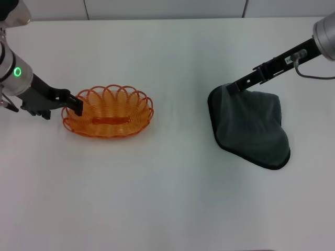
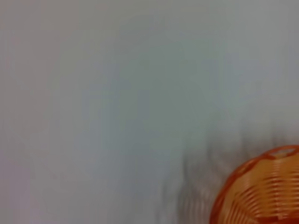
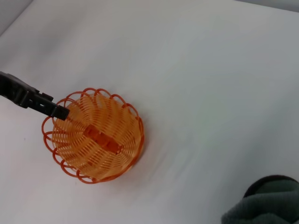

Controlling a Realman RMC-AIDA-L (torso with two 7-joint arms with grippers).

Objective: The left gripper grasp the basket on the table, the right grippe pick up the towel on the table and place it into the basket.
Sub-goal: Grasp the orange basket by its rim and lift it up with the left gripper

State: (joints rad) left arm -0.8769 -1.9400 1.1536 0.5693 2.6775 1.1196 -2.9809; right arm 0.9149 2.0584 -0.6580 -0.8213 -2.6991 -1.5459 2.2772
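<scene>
With the left gripper open at the basket rim and the right gripper at the towel corner, the limp cloth could slip free or snag the far rim.

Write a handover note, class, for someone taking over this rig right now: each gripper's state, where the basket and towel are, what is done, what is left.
Left gripper: at the basket's left rim, jaws open.
Right gripper: tip at the far-left corner of the towel; whether it grips the cloth cannot be told.
Basket: upright on the table, holds no towel.
Towel: on the table, well to the basket's right.
Done: basket reached.
Left: lift the towel, carry it across, drop it in the basket.
</scene>
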